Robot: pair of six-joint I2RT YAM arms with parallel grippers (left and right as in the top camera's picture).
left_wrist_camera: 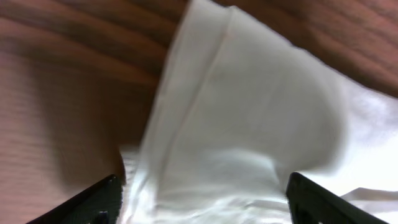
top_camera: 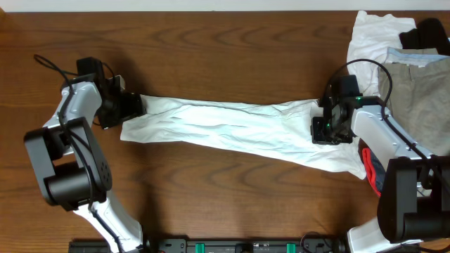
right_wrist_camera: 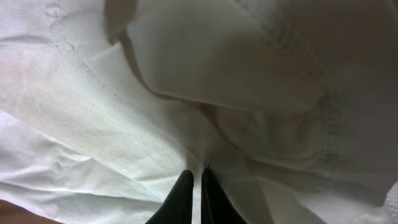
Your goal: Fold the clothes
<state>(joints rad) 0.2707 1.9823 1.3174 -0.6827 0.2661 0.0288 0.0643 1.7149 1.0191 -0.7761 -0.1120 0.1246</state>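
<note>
A long, thin, wrinkled white garment (top_camera: pixel 225 130) lies stretched across the wooden table between my two grippers. My left gripper (top_camera: pixel 132 107) is at its left end. In the left wrist view its fingers (left_wrist_camera: pixel 199 190) are spread wide apart, with the white cloth (left_wrist_camera: pixel 249 112) lying between them. My right gripper (top_camera: pixel 328 128) is at the garment's right end. In the right wrist view its fingers (right_wrist_camera: pixel 196 177) are pinched together on a thin fold of the white cloth (right_wrist_camera: pixel 124 106). No dark label shows.
A pile of other clothes sits at the back right: a white piece (top_camera: pixel 370 34), a black piece (top_camera: pixel 430 31) and khaki trousers (top_camera: pixel 416 95). A red object (top_camera: pixel 368 167) lies beside the right arm. Bare wooden table (top_camera: pixel 225 56) surrounds the garment.
</note>
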